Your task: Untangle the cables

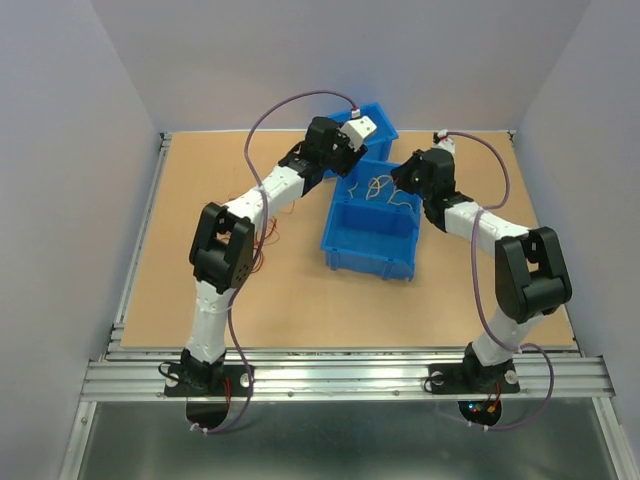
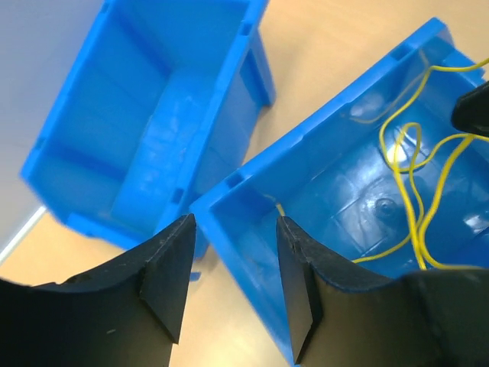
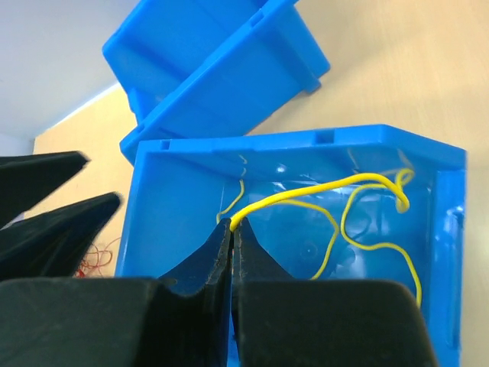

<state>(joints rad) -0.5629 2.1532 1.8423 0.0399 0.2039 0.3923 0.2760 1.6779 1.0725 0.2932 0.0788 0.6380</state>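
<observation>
Okay, my right end effector [image 3: 231, 233] is clenching a yellow cable [image 3: 321, 186] by its end inside the near blue bin [image 3: 306, 138], loops trailing rightward. My left end effector [image 2: 229, 264] is hovering released at the bin's corner, cables [image 2: 397, 153] to its right.

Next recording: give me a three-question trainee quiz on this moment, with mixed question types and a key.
1. True or false: the right gripper is shut on a yellow wire.
2. Where does the yellow wire lie? A) on the bare table, B) in the nearer bin, C) in the farther bin.
3. Fill in: the left gripper is ____, with nothing between its fingers.

Key: 1 true; 2 B; 3 open.
</observation>
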